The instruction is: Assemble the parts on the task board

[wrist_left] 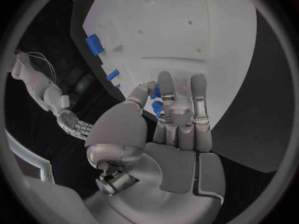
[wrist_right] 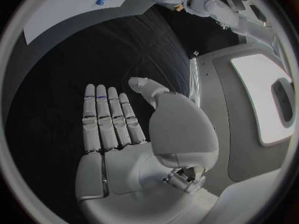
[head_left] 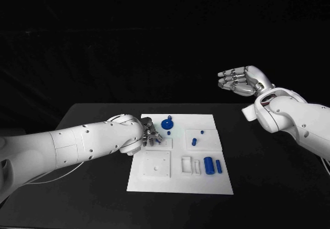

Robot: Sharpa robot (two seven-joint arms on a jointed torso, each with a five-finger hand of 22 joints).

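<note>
Fingers of left hand (head_left: 148, 138) partly closed, most likely on a small part, over unmarked task board (head_left: 180, 183); right hand (head_left: 242, 79) empty, fingers apart.

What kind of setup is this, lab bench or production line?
Most likely a lab or demo bench: a black table against a dark backdrop, holding just one white task board with small blue parts. The left hand is over the board; the right hand is raised, open.

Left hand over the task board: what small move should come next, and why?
Probably a short move down to the board, then opening the fingers to set down what they seem to hold. That hand hovers low over the task board with fingers partly closed, most likely on a small part, while the right hand is raised, open, off to the side.
</note>
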